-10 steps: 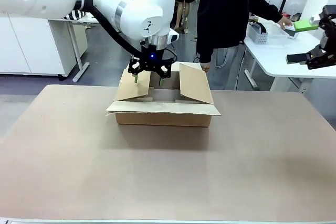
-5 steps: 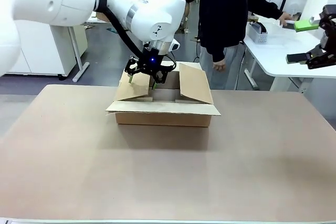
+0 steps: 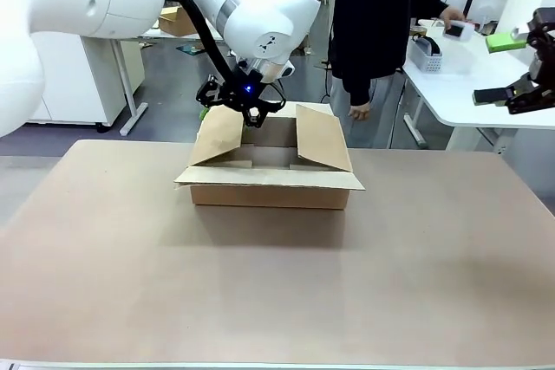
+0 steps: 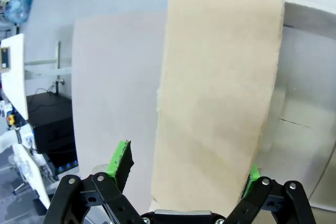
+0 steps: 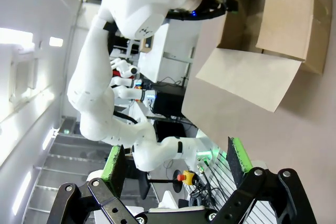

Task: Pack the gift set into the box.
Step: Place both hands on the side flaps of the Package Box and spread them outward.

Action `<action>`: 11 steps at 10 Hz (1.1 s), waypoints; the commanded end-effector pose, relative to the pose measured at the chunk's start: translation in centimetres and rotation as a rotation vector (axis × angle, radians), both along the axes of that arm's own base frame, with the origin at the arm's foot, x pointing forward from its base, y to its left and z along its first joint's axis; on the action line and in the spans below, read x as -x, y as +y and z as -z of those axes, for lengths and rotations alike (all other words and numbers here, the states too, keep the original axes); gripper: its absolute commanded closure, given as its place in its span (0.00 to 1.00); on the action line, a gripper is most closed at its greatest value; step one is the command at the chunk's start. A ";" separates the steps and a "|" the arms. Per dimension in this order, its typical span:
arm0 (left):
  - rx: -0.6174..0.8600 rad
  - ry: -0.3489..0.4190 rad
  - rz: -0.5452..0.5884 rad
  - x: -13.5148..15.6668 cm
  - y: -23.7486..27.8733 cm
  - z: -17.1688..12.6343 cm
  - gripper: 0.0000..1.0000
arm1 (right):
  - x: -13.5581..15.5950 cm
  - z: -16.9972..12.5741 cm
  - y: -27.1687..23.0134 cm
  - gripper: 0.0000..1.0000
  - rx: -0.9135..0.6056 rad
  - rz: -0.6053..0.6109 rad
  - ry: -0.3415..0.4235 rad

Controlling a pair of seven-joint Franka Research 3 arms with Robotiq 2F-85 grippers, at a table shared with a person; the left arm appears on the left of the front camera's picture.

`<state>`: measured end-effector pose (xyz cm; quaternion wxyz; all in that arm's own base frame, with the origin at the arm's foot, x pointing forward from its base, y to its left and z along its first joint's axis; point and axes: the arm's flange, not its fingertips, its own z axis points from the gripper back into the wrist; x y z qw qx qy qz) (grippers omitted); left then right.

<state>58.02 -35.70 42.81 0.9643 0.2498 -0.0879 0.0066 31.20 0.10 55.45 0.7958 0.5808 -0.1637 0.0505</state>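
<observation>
1. The left gripper (image 3: 231, 110) is spread wide and grips nothing. It hangs tilted over the top edge of the box's (image 3: 269, 194) left flap (image 4: 215, 93).
2. In the left wrist view that flap rises between its fingers. One green pad (image 4: 119, 160) stands clear of the cardboard. The other sits at the flap's edge, and I cannot tell whether it touches.
3. The box lies just below the left gripper on the table (image 3: 277, 292), flaps up, well apart from the right gripper (image 5: 177, 158).
4. The right gripper is splayed and empty, with the box far ahead of its fingers.
5. A person's hand (image 3: 359, 112) hangs beyond the box, on the far side of the left gripper.
</observation>
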 end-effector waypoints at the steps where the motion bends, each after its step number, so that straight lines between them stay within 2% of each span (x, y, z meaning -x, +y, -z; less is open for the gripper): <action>1: -0.024 -0.034 -0.045 0.2 1.3 -1.0 0.00 | -0.3 0.0 0.1 0.00 -0.021 -0.006 -0.032; 4: 0.058 -0.041 -0.086 0.4 5.4 -3.4 0.00 | -0.3 0.0 0.1 0.00 -0.021 -0.006 -0.032; 6: 0.096 -0.036 -0.109 0.1 7.9 -3.7 0.00 | -0.3 0.0 0.1 0.00 -0.021 -0.006 -0.032; 11: 0.365 -0.023 -0.134 1.0 17.5 -4.2 0.00 | -0.3 0.0 0.1 0.00 -0.021 -0.006 -0.032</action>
